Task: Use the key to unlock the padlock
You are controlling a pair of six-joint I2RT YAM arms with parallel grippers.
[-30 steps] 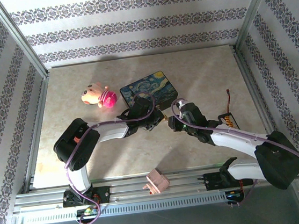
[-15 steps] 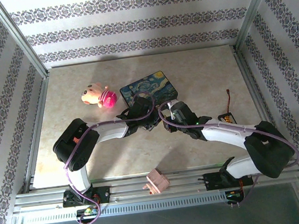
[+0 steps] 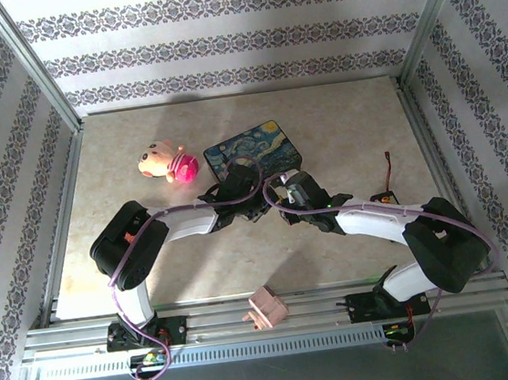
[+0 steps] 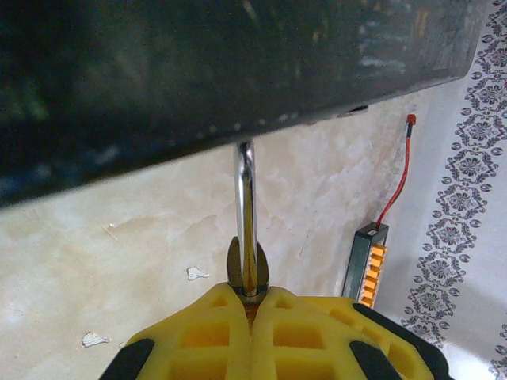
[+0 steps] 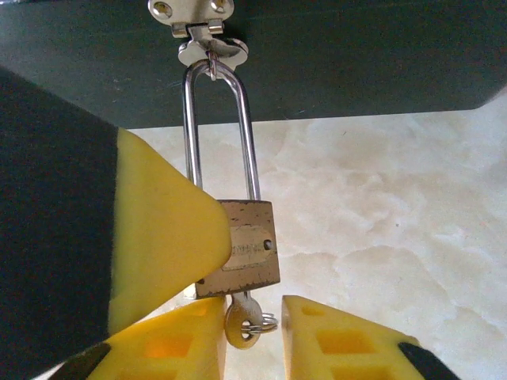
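— Where do we find the padlock (image 5: 242, 249)?
— It hangs by its long shackle (image 5: 190, 127) from the silvery latch (image 5: 200, 36) on the dark side of the painted box (image 3: 254, 153), with its brass body out over the marbled table (image 5: 396, 206).
— And the key (image 5: 242, 326)?
— It is in the bottom of the body, its head and a small ring sticking out.
— The left gripper (image 4: 252, 297)?
— We see its yellow fingers pressed together on the padlock, pinching it edge-on.
— The right gripper (image 5: 253, 315)?
— Its jaws stand a little apart, one finger on each side of the key's head. We see a gap on the right; whether the other finger touches, we cannot tell.
— Further out?
— From above, both arms meet at the box's near edge. A pink plush toy (image 3: 167, 163) lies just left of the box, and an orange connector (image 3: 386, 201) with a red wire lies well apart on the right
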